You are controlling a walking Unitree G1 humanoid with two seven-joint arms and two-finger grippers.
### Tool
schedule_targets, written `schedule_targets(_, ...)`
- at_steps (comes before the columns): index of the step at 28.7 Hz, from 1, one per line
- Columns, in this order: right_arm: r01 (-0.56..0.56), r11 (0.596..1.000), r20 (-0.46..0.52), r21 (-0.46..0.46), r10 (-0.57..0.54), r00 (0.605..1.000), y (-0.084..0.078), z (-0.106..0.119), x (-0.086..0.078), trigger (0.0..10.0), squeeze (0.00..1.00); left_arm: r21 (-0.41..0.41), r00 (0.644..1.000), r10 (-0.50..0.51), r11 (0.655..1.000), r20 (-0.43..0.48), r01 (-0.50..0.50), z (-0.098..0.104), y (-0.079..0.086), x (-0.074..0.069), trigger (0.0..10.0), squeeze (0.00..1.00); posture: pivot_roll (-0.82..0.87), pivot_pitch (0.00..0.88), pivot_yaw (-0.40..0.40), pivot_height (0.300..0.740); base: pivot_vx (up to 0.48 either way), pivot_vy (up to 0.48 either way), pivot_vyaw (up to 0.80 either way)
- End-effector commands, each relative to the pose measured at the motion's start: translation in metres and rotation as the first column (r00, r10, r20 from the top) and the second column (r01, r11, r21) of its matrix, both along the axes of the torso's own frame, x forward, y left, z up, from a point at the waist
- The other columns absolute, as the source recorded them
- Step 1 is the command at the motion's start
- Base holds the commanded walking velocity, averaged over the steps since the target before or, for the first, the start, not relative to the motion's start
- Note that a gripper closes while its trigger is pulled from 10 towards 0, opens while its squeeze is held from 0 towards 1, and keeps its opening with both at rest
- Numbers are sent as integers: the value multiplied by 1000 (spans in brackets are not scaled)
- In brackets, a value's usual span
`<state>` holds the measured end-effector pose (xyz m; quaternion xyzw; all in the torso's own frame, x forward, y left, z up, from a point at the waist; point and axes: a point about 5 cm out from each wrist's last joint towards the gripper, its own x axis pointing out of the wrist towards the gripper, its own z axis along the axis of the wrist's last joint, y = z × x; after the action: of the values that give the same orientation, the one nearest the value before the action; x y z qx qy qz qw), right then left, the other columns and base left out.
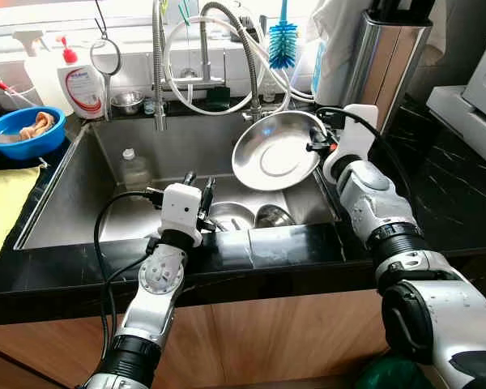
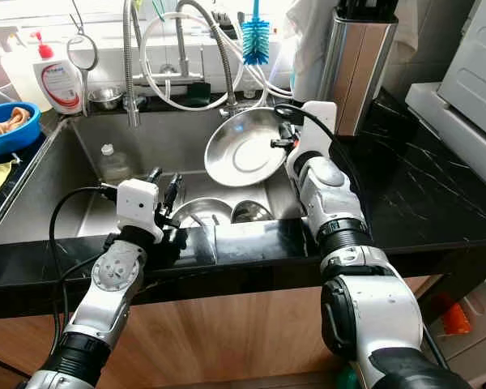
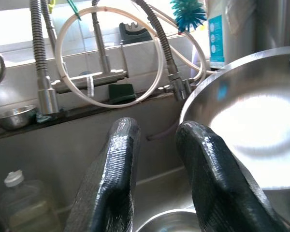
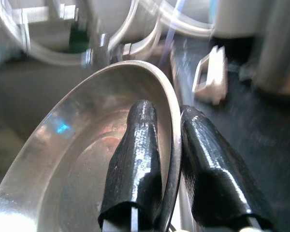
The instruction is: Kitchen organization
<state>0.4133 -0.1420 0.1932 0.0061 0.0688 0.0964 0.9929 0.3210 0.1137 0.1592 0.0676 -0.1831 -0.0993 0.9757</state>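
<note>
A wide, shallow steel dish [image 1: 275, 154] hangs tilted over the right side of the sink [image 1: 73, 203]. My right gripper [image 1: 314, 139] is shut on its right rim, one finger inside the dish [image 4: 77, 159] and one outside. Below it, two steel bowls [image 1: 231, 215] [image 1: 274, 216] lie on the sink floor near the front wall. My left gripper [image 1: 198, 185] hovers over the front of the sink just left of those bowls. It is open, with nothing between its fingers [image 3: 116, 159].
A clear bottle [image 1: 134, 170] stands in the sink's back left. The spring faucet [image 1: 158, 73], hoses, a small steel bowl [image 1: 127, 101], a soap dispenser [image 1: 81, 85] and a blue brush [image 1: 282, 44] line the back ledge. A blue bowl [image 1: 24, 130] and yellow cloth [image 1: 0, 203] sit left. A steel canister [image 1: 389, 57] stands on the black counter [image 1: 454, 186].
</note>
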Motion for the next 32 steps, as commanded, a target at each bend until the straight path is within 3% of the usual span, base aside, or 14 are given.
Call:
schedule_targets(1,-27,999,37,-47,29,999,6,10,3,10000,0,10,1000,9,1000,5,-9,2,0,2,10000,0,-142,0,11,740,0,0,0)
schedule_targets(5,-49,990,24,-134,53,998,7,3,2,10000,0,9,1000,7,1000,6,-7,2,0,2,10000,0,-144,0,13,740,0,0,0)
schedule_targets(11,-63,982,-14,-180,62,998,7,-11,-1,10000,0,9,1000,0,1000,6,-1,2,-2,2,10000,0,-148,0,14,740,0,0,0)
schedule_targets(20,-73,979,-47,-189,65,997,7,-25,-5,10000,0,11,1000,-4,1000,6,4,2,-3,1,10000,0,-146,0,17,740,0,0,0)
schedule_targets(22,-74,980,-48,-187,66,997,7,-26,-6,10000,47,11,1000,-6,1000,5,6,1,-3,1,10000,0,-146,0,18,740,0,0,0)
schedule_targets(23,-74,979,-48,-188,66,997,7,-27,-6,10000,169,11,1000,-9,1000,4,9,1,-4,0,10000,0,-145,0,18,740,0,0,0)
schedule_targets(24,-74,979,-48,-189,66,997,7,-27,-6,10000,545,11,1000,-10,1000,4,10,1,-4,0,10000,0,-145,0,18,740,0,0,0)
schedule_targets(25,-75,979,-50,-188,66,997,6,-28,-6,10000,714,10,1000,-10,1000,4,10,1,-4,0,10000,0,-146,0,18,740,0,0,0)
schedule_targets(26,-76,979,-54,-187,67,996,6,-30,-7,10000,812,10,1000,-10,1000,4,10,1,-5,1,10000,0,-146,0,18,740,0,0,0)
schedule_targets(30,-77,979,-61,-191,66,996,5,-34,-8,10000,812,11,1000,-12,1000,5,12,1,-5,1,10000,0,-146,0,18,740,0,0,0)
schedule_targets(31,-76,978,-62,-193,65,996,5,-34,-9,10000,855,11,1000,-13,1000,4,13,1,-5,1,10000,0,-145,0,19,740,0,0,0)
schedule_targets(32,-79,978,-62,-194,69,996,6,-36,-9,10000,816,11,1000,-12,1000,3,12,1,-5,1,10000,0,-145,0,19,740,0,0,0)
